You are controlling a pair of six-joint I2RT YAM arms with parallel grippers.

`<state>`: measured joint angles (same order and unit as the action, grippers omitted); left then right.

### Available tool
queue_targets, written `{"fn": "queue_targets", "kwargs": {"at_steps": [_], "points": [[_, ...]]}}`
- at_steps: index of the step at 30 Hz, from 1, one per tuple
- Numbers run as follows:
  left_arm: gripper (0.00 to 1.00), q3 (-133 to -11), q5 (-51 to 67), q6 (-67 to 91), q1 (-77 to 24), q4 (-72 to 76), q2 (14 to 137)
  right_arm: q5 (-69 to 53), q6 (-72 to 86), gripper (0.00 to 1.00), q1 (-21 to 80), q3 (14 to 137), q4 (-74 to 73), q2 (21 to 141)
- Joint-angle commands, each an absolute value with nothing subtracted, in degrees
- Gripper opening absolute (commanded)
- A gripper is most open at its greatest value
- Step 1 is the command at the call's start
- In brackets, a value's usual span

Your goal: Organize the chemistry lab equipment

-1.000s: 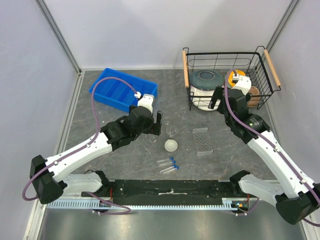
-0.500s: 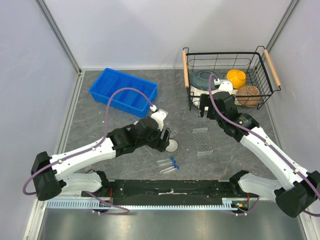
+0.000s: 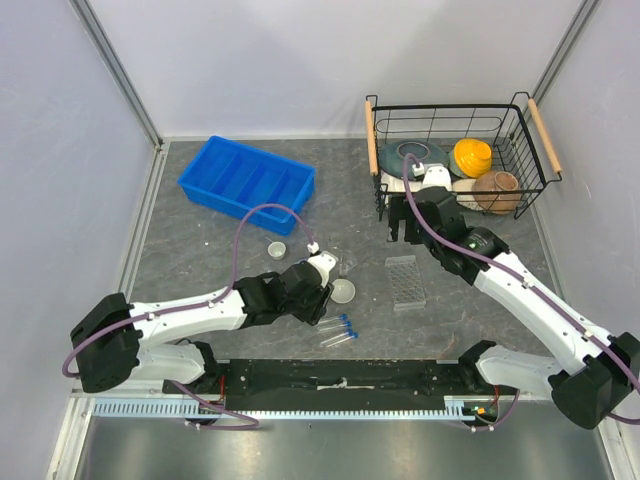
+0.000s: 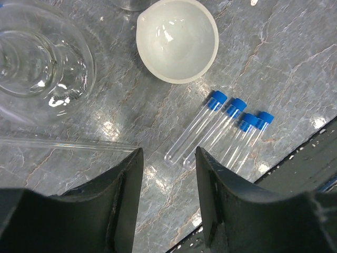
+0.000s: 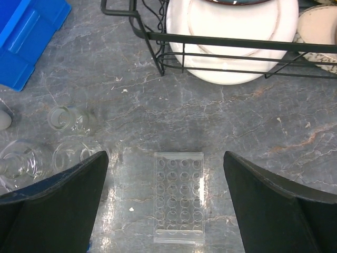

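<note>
Several blue-capped clear tubes (image 4: 213, 132) lie side by side on the table, just beyond my left gripper's (image 4: 168, 150) fingertips. That gripper's jaws stand partly apart with only bare table between them. The white round dish (image 4: 177, 39) sits past the tubes, with a clear glass beaker (image 4: 37, 63) to its left and a thin glass rod (image 4: 68, 143) lying by the left finger. My right gripper (image 5: 166, 154) hangs wide open above the clear plastic tube rack (image 5: 179, 197), apart from it. The overhead view shows the tubes (image 3: 336, 329), the dish (image 3: 343, 290), the rack (image 3: 405, 283) and a tiny white cup (image 3: 277, 250).
A blue divided tray (image 3: 247, 180) stands at the back left. A black wire basket (image 3: 455, 108) at the back right holds large ceramic bowls and plates. More clear beakers (image 5: 66, 118) stand left of the rack. The black rail (image 3: 340, 378) runs along the near edge.
My left gripper has come down and toward the near edge, to just short of the tubes, and its jaws have narrowed. My right gripper has moved from the basket toward the rack, staying wide open.
</note>
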<state>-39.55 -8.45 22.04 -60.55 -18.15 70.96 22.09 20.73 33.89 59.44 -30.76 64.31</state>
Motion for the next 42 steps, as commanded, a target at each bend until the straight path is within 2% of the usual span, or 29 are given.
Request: {"fn": "queue_targets", "kwargs": {"at_steps": [1, 11, 26, 35, 42], "points": [[0.52, -37.18, -8.97, 21.62, -61.43, -10.99, 70.92, 21.62, 19.78, 0.98, 35.33, 59.33, -29.44, 65.13], [0.55, -38.23, -11.34, 20.30, -64.51, -10.72, 77.52, 22.59, 19.95, 0.98, 36.65, 59.15, -29.79, 66.36], [0.54, -37.88, -13.18, 18.46, -65.30, -10.20, 79.72, 23.99, 19.95, 0.98, 37.71, 58.80, -30.15, 67.06], [0.51, -38.50, -12.13, 18.19, -65.65, -9.93, 81.74, 24.35, 20.13, 0.98, 38.14, 58.18, -30.15, 67.15], [0.42, -39.99, -10.37, 18.19, -66.53, -10.46, 85.34, 24.70, 20.39, 0.98, 38.23, 57.66, -30.06, 66.62]]}}
